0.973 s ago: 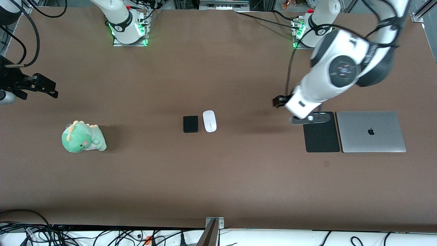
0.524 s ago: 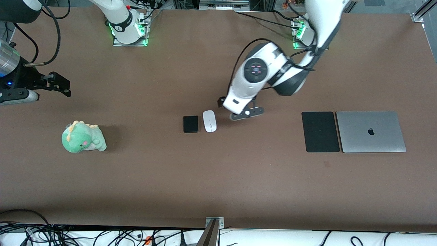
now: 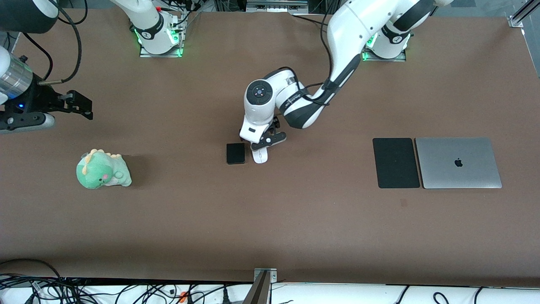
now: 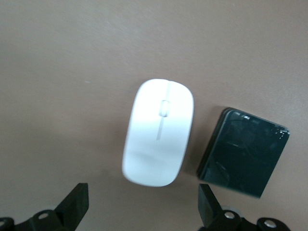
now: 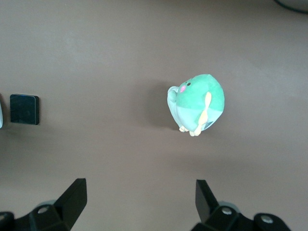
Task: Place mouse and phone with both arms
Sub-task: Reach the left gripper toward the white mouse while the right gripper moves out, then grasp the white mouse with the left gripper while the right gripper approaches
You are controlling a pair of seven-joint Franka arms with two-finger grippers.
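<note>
The white oval mouse (image 3: 261, 157) lies at mid-table beside the black phone (image 3: 236, 153), which is on the side toward the right arm's end. My left gripper (image 3: 266, 139) hangs over the mouse's end farther from the front camera and covers that end. In the left wrist view the mouse (image 4: 159, 139) and phone (image 4: 245, 151) lie side by side, and the left gripper (image 4: 143, 211) is open with bare table between its fingers. My right gripper (image 3: 86, 107) is open over bare table at the right arm's end, and holds nothing (image 5: 142, 202).
A green plush dinosaur (image 3: 103, 169) sits toward the right arm's end, nearer the front camera than the right gripper. A flat black mouse pad (image 3: 395, 162) and a closed silver laptop (image 3: 458, 162) lie side by side toward the left arm's end.
The left arm has swept from over the mouse pad across the table to the mouse. The right gripper has drifted a little toward the table's middle. Both stayed open.
</note>
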